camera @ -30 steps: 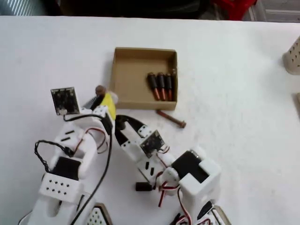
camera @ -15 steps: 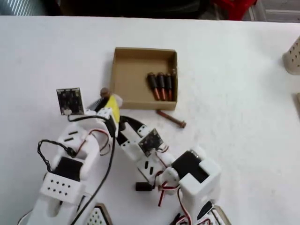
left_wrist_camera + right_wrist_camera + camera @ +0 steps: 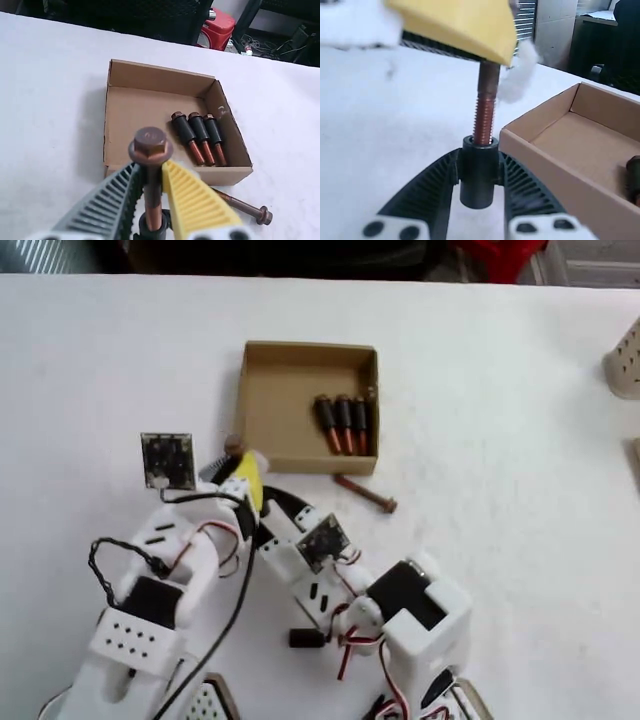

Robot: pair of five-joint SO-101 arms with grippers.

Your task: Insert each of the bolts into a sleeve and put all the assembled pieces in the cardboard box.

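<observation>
Left claw (image 3: pixel 150 169): closed on a bolt (image 3: pixel 151 147), gripping its shank between the grey and the yellow finger. The bolt stands upright, with its hex head above the fingertips.
Right claw (image 3: pixel 479 161): closed on a black sleeve (image 3: pixel 479 175), gripped on both sides and held upright with its open end facing up.
Bolt and sleeve: the bolt's threaded tip sits in the mouth of the sleeve. Most of the thread is exposed above the rim, so the bolt is not fully seated.
Location of the pair: just beside the near left corner of the cardboard box (image 3: pixel 290 390), outside it and above the table (image 3: pixel 500 390).
Box contents: three assembled pieces (image 3: pixel 343 424) lie side by side against the right wall. Their black sleeves point toward the far wall and their copper-coloured ends toward the near wall.
Loose bolt (image 3: pixel 365 493): lies flat on the table just outside the box's near wall, by its right corner, at a slant. It has no sleeve on it.
Task status: one pair is in hand, partly joined, and one bolt is outstanding.
</observation>
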